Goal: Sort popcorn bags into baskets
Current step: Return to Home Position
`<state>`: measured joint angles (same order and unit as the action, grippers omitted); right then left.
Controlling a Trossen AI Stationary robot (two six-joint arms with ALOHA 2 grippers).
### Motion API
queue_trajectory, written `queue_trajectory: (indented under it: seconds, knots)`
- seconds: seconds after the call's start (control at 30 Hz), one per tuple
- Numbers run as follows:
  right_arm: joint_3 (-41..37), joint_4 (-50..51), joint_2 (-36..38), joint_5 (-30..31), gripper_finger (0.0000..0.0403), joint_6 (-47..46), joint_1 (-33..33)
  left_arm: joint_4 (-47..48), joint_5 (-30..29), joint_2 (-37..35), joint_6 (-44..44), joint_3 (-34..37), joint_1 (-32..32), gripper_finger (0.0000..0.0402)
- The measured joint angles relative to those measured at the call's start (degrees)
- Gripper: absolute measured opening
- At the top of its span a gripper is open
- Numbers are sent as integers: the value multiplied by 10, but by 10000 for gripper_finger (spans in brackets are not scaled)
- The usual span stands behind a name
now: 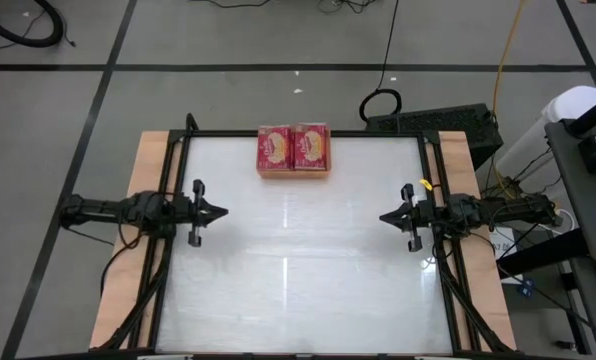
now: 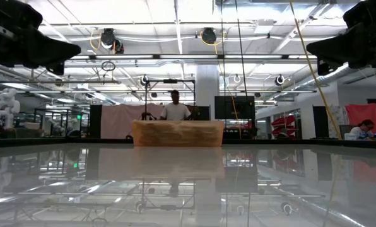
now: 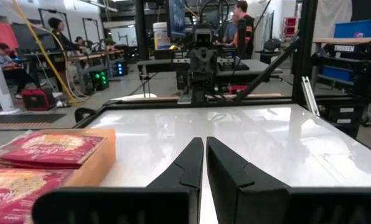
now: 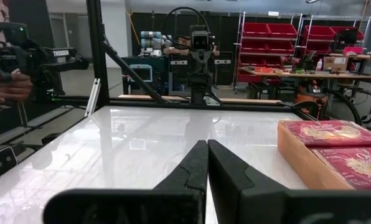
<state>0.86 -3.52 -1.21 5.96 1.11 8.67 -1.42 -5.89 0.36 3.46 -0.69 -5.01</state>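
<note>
**Shallow rectangular orange tray point(image 1: 294, 175) sat aside of both arms, with nothing loose to fetch**

The dark two-finger left gripper point(image 1: 218, 211) and the matching right gripper point(image 1: 384, 217) faced each other across the glossy white desk point(image 1: 298, 285). Each hung above the desk near its own side rail. In both wrist views the two fingers met along their length with nothing between them, so both were clenched and empty.

The flat red popcorn bags point(image 1: 294, 148), showing their yellow-tan popcorn pictures, all lay in the tray in two side-by-side stacks. No bag showed on the bare desk in any view.

The tray stood at the far edge of the desk. From either gripper it lay ahead and off to one side, away from the straight line joining the two fingertips. It was well apart from both. Its long axis ran along that far edge, roughly parallel to the line between the grippers, and the bags' long sides ran across it.

The left gripper looked slightly nearer the tray than the right, though the difference was small and either arm could have served it.

Judging by this, the sorting looked finished. The coming move asked for no reach toward the tray, only a settling of each arm at its own side. Neither arm needed to cross the tray to do that, and the stretch of desk between the fingertips held nothing to strike.
</note>
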Motion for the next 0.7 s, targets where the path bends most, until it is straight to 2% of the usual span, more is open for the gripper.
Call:
queue_trajectory:
  seconds: [0.17,0.7]
  knots:
    - [0,0,0,0,6,0,0,7,33,0,0,0,18,26]
    - [0,-1,0,0,6,0,0,-14,29,0,-21,2,25,26]
